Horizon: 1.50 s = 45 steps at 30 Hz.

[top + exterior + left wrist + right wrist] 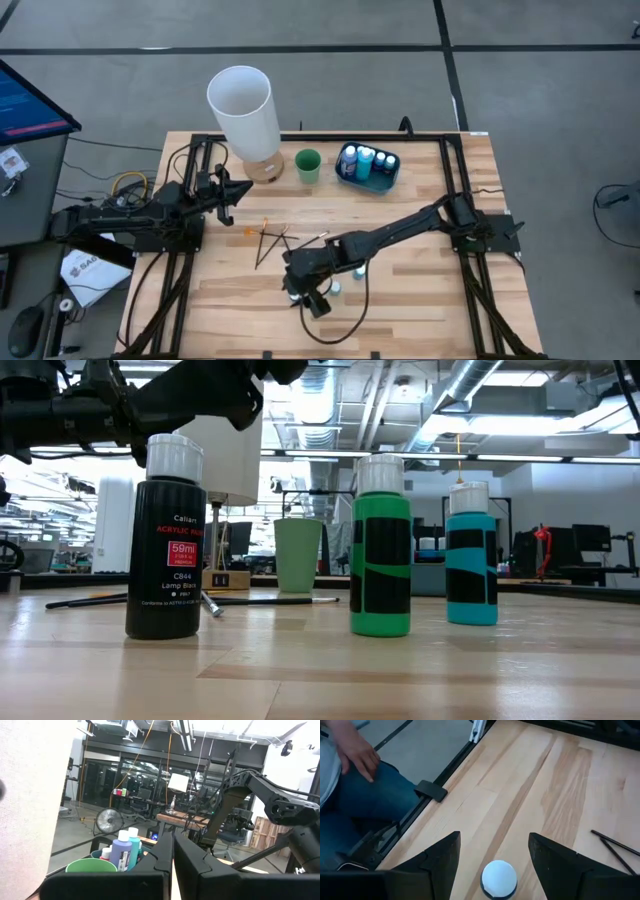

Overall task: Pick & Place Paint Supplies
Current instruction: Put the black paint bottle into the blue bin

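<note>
Wooden counter on a grey floor, open workshop with ducting behind.

Counts:
- Low view shows 3 bottles standing near the front edge: black bottle, green bottle, teal bottle, all white-capped.
- Blue tray at the back edge, right of centre, holds about 4 more bottles; exact number hard to tell.
- A few thin dark brushes lie loose mid-counter, left of centre; count unclear, some crossing.
- 1 green cup left of the tray, 1 white cylinder on a wooden base further left.

Right hand is over the front-edge bottles, fingers spread. In the right wrist view one white cap sits directly between the two fingers, not touched by either. That is the black bottle.

Left hand hovers near the left edge, fingers pressed together, holding nothing.

Readable text, black bottle only: "Calian", "ACRYLIC", "59ml", "C844", "Lamp Black". Green and teal bottles show only black patches, no legible writing.

Person's hand and jeans visible beyond the front edge.
</note>
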### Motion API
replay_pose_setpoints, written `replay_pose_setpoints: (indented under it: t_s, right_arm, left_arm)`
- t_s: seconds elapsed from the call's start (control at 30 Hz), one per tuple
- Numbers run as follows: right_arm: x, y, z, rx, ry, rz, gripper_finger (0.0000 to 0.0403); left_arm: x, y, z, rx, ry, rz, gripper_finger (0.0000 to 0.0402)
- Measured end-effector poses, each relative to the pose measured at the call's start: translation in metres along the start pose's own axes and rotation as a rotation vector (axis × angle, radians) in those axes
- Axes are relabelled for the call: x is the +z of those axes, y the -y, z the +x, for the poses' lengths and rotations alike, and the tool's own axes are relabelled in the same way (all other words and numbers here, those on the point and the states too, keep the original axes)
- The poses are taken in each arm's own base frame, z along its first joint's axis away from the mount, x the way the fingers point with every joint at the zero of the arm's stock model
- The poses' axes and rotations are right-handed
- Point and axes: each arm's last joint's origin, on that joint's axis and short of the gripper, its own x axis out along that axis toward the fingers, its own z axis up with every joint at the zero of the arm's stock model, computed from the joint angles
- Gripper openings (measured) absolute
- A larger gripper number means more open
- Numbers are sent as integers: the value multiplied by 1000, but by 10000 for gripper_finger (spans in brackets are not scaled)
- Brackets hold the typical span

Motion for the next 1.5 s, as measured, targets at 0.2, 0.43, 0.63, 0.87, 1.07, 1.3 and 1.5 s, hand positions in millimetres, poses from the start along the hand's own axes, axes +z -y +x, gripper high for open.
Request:
replay_pose_setpoints:
  t_s: [0.2, 0.43, 0.63, 0.87, 1.07, 1.3, 1.5]
  right_arm:
    - [0, 0, 0, 1, -3, 0, 230]
    - [-18, 4, 24, 4, -50, 19, 230]
    - [-26, 4, 30, 10, -93, 35, 230]
    - [-26, 4, 29, 10, -98, 36, 217]
    - [-27, 6, 28, 6, -105, 47, 171]
    - [-26, 6, 28, 4, -102, 54, 109]
    - [-14, 5, 7, 1, -88, -3, 109]
  left_arm:
    - [0, 0, 0, 0, 0, 0, 2]
    - [0, 0, 0, 0, 0, 0, 2]
    - [0, 0, 0, 0, 1, 0, 2]
    - [0, 0, 0, 0, 0, 0, 2]
    - [0, 0, 0, 0, 0, 0, 2]
    - [0, 0, 0, 0, 0, 0, 2]
    - [0, 0, 0, 0, 0, 0, 2]
